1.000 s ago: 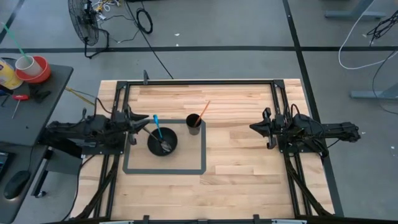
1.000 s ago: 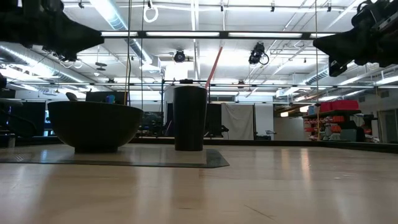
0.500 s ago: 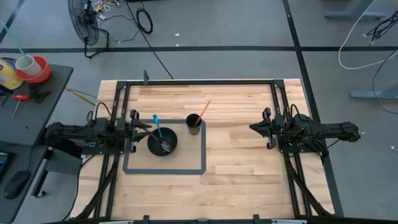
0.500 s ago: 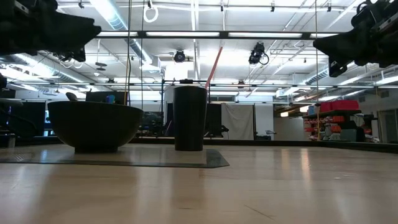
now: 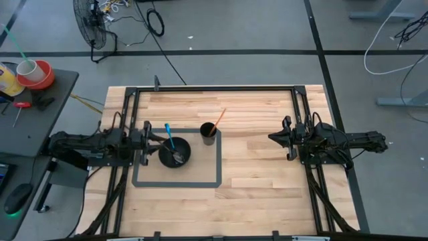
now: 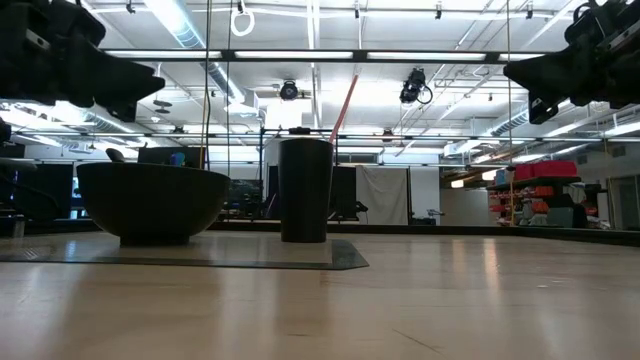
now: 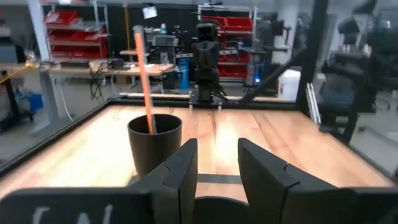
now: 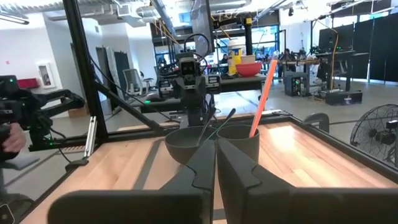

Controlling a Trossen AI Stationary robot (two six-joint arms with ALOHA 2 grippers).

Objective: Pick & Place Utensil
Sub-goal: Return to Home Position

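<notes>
A black bowl (image 5: 174,152) stands on the grey-outlined mat and holds a blue-handled utensil (image 5: 169,136), whose handle sticks up over the far-left rim, and a metal spoon (image 5: 178,157). Beside it a black cup (image 5: 208,134) holds an orange stick (image 5: 219,118), which leans on the cup's rim. My left gripper (image 5: 155,140) hovers just left of the bowl, open and empty; its wrist view shows the cup (image 7: 154,140) ahead of the gripper (image 7: 217,163). My right gripper (image 5: 275,137) waits right of the mat, shut (image 8: 216,163).
The grey tape rectangle (image 5: 177,182) frames the bowl and cup. A black metal frame (image 5: 214,88) runs along the table's far edge and sides. Bare wood lies between the mat and my right arm and toward the near edge.
My left gripper has shifted slightly toward the near edge and sunk a little beside the bowl, staying open. The bowl, the cup and the utensils have kept their places.
</notes>
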